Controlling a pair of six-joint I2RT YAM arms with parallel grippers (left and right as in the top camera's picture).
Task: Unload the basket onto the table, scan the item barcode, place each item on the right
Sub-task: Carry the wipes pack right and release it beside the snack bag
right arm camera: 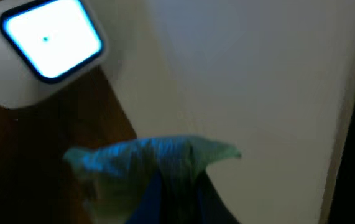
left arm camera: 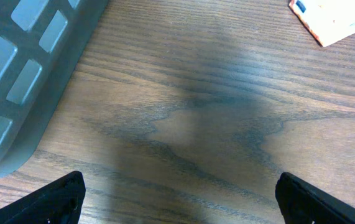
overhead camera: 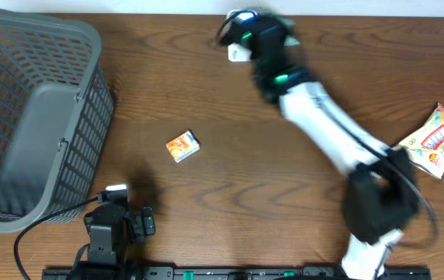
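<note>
Misread risk: your right tool (right arm camera: 165,199) pinches what seems a floppy packet (right arm camera: 152,155) that could droop off the scanner (right arm camera: 43,46); left tool (left arm camera: 183,202) spread.

A grey slotted basket (overhead camera: 89,124) stands at the left end of the brown wooden counter (overhead camera: 245,187). A small orange box (overhead camera: 183,145) lies near the middle, well apart from it. A yellow-and-red snack packet (overhead camera: 437,141) lies at the right edge.

You see a grey lattice basket (overhead camera: 35,117), orange box (overhead camera: 183,145), yellow-red packet (overhead camera: 438,141), blue-green wrapper (right arm camera: 146,162), white scanner (right arm camera: 46,43), brown wood-grained table (overhead camera: 284,179).
</note>
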